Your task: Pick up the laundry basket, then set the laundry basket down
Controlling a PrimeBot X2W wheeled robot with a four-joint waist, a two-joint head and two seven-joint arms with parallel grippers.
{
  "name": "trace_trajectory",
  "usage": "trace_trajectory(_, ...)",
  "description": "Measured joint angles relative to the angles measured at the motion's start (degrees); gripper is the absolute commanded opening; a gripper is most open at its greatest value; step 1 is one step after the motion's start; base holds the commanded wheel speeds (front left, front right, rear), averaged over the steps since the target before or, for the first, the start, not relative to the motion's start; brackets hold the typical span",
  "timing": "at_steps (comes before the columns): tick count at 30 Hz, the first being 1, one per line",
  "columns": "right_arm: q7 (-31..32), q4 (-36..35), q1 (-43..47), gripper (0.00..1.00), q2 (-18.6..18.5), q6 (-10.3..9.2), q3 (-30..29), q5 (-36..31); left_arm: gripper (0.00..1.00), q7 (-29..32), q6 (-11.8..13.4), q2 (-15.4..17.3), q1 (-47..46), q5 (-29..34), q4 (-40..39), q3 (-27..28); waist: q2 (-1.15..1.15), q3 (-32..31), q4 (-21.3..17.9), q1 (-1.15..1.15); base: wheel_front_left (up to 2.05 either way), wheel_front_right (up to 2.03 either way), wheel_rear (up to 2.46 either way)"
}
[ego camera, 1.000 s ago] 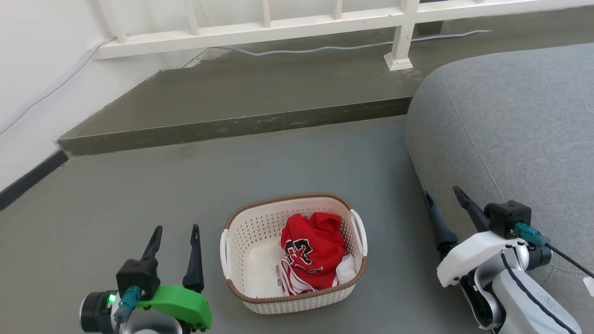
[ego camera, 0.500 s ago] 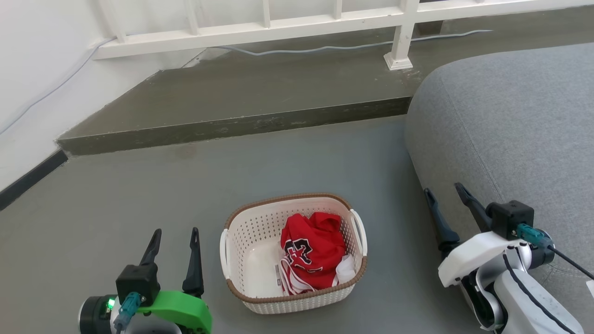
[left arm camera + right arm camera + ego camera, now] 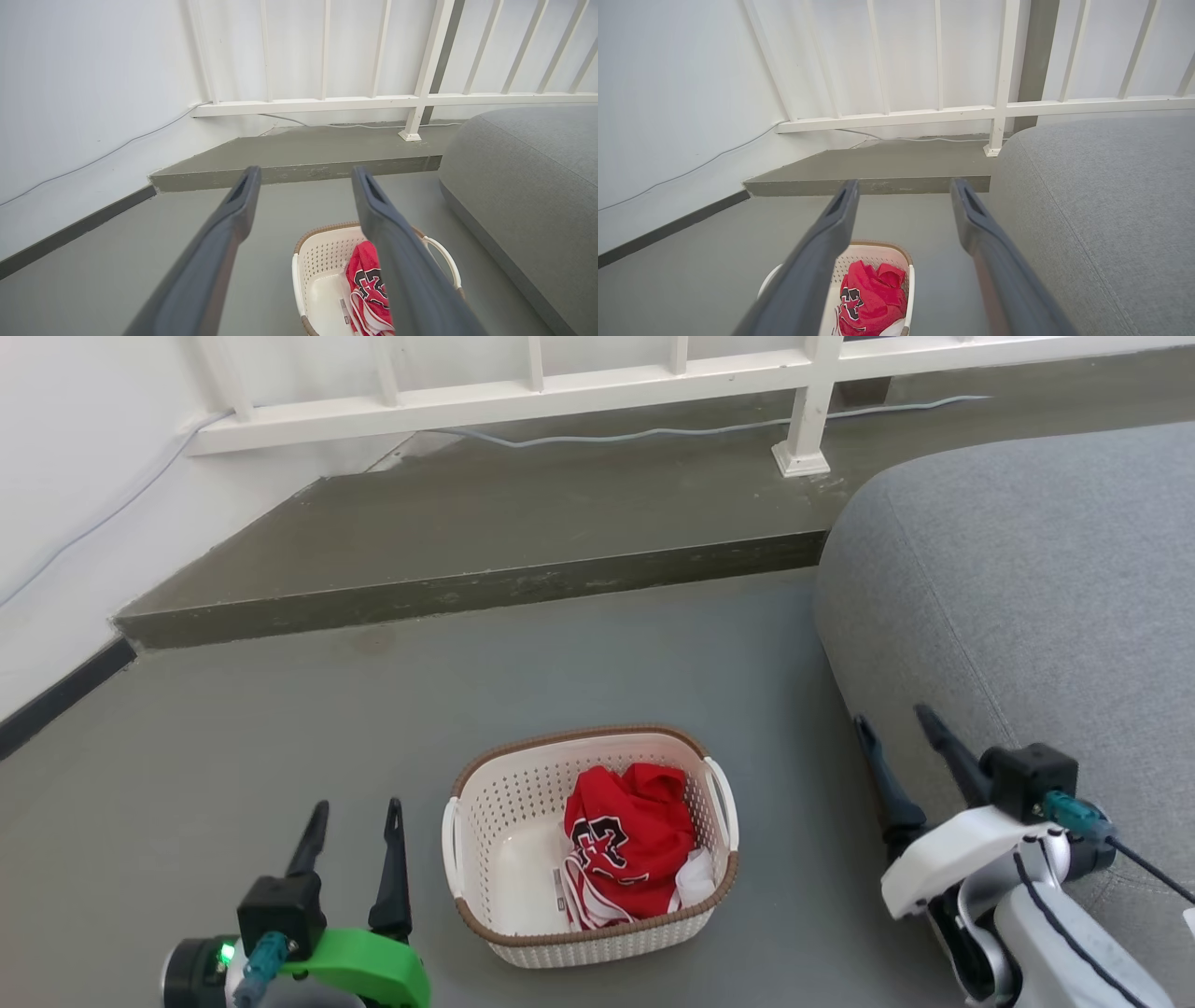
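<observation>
The basket (image 3: 597,947) sits on the floor between the left gripper (image 3: 357,805) and the right gripper (image 3: 889,715), both with fingers apart, holding nothing. Expect light, stiff plastic with a soft red shirt (image 3: 627,840) inside. Take it by the white side handles (image 3: 729,807).

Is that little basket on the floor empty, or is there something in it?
Partly full. A crumpled red garment lies in the right half of the laundry basket; the left of its bottom is bare.
</observation>
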Motion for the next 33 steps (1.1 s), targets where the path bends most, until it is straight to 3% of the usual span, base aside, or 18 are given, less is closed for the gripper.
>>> trace_trajectory(12,0.63,1.79,3.13,0.00,1.53,0.31,-1.27,2.75,0.00,0.27,-0.73,-0.35,1.51,-2.63,2.03,-0.30,0.00,0.05,0.24,0.00,0.00,0.00,0.00)
trace_trajectory(33,4.79,1.05,3.11,0.00,3.48,2.16,-6.88,16.26,0.00,3.80,-3.14,-0.71,1.52,-18.91,1.69,3.28,0.00,0.21,0.93,0.00,0.00,0.00,0.00)
